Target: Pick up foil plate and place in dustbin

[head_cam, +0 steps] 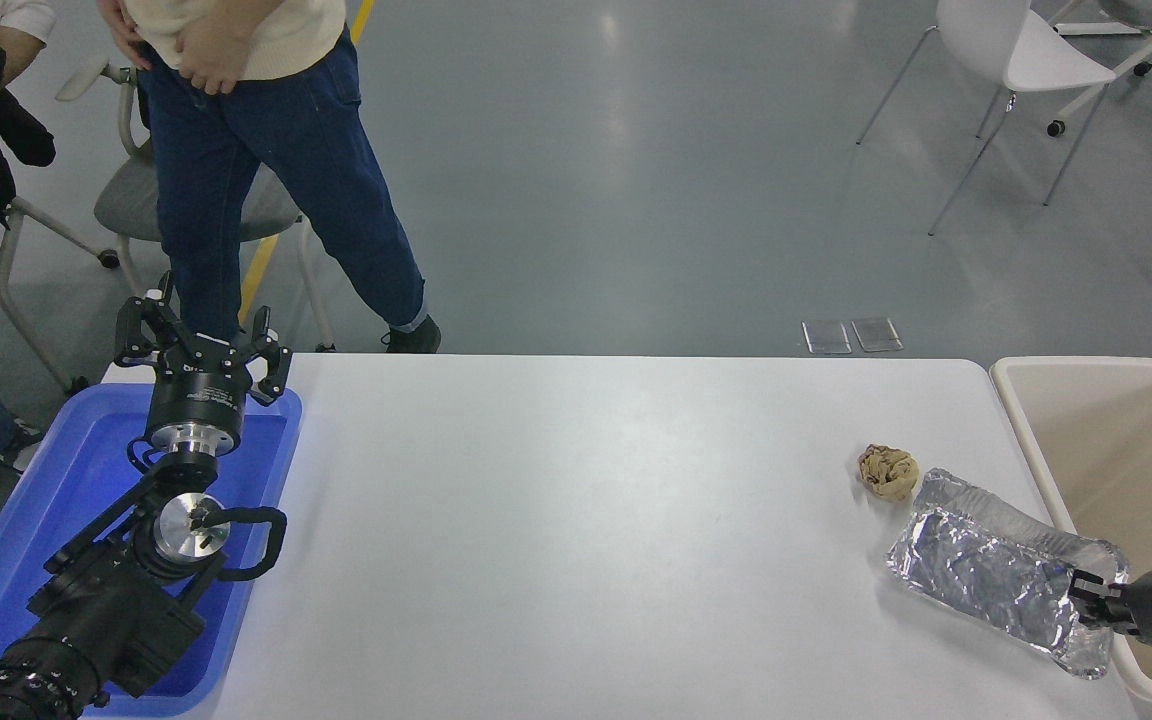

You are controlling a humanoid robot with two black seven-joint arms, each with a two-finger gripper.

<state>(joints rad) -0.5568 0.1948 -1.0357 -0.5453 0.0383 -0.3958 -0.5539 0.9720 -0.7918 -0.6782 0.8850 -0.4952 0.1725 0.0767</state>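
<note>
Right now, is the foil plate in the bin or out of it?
Out. The foil plate lies on the table beside the bin, its near end at the bin's rim, where the right gripper meets it.

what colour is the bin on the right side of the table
Cream-beige, seen best in the head view: the bin.

At the right edge of the frame the right arm is cut off, so only the right gripper (1086,597) and its wrist show, its fingertips closed on the foil plate (1001,568). The dustbin (1036,440) runs out of the lower right. The person (256,150) at upper left is cropped above the waist.
</note>
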